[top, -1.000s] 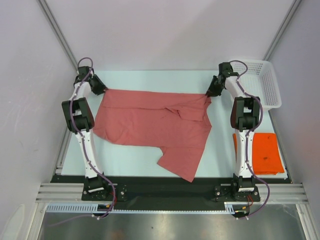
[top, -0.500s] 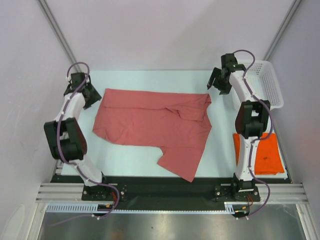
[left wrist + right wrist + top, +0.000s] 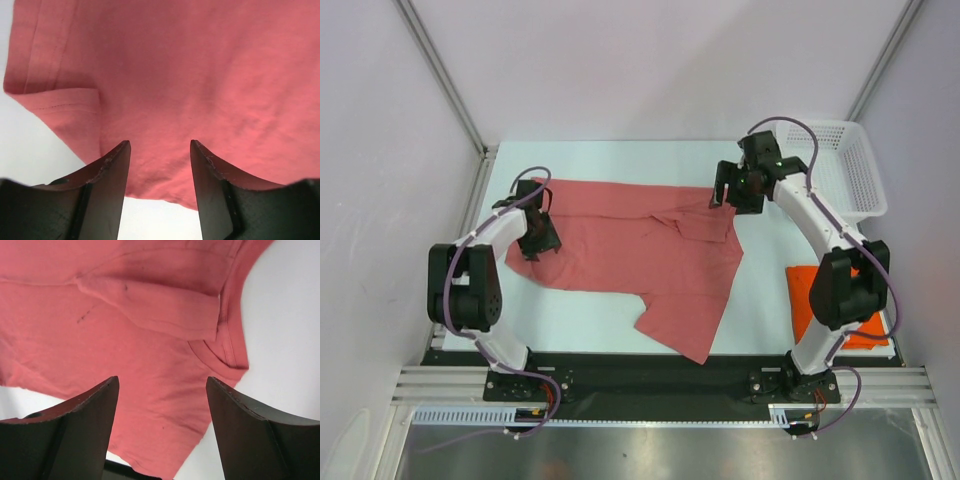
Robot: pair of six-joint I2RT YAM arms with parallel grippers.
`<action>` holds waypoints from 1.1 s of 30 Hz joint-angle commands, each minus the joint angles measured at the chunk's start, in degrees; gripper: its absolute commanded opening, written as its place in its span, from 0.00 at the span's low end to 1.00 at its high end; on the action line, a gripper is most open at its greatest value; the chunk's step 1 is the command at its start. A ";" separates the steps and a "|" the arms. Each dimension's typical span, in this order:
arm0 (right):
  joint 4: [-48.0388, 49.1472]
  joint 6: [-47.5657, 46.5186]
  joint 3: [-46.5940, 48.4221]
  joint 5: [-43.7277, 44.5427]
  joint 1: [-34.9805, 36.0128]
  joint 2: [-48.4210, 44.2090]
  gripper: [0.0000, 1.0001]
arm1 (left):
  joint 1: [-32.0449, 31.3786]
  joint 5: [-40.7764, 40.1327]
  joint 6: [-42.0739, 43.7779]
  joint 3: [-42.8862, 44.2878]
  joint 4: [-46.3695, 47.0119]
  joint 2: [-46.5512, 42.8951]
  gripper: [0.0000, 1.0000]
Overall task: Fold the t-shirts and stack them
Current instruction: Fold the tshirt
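The pink-red shirt (image 3: 630, 250) lies spread on the desk (image 3: 580, 315), one flap reaching the near edge. The left gripper (image 3: 538, 235) hovers over its left edge and the right gripper (image 3: 725, 190) over its far right corner, both with jaws spread and empty. The orange shirt (image 3: 800, 285) lies folded by the right edge, with bare desk between the shirts.

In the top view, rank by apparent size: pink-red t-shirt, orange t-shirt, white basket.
1. pink-red t-shirt: clearly largest.
2. white basket and orange t-shirt: look alike; the right arm covers part of the orange one, so unranked.
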 commanded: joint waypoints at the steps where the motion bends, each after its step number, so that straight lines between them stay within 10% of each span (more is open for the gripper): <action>1: 3.00 -1.16 -3.21 -1.41 -1.10 -7.53 0.76 | 1.96 -2.75 -2.57 -0.99 -2.40 2.31 0.57; 14: 5.11 -0.81 -14.29 -4.13 -2.15 -15.54 0.77 | 14.19 -9.08 -11.70 -13.99 -3.28 -21.67 0.65; 33: 5.55 -0.10 -27.91 -9.50 -5.84 -18.62 0.77 | 28.07 0.14 -11.36 -14.00 -0.56 -9.55 0.57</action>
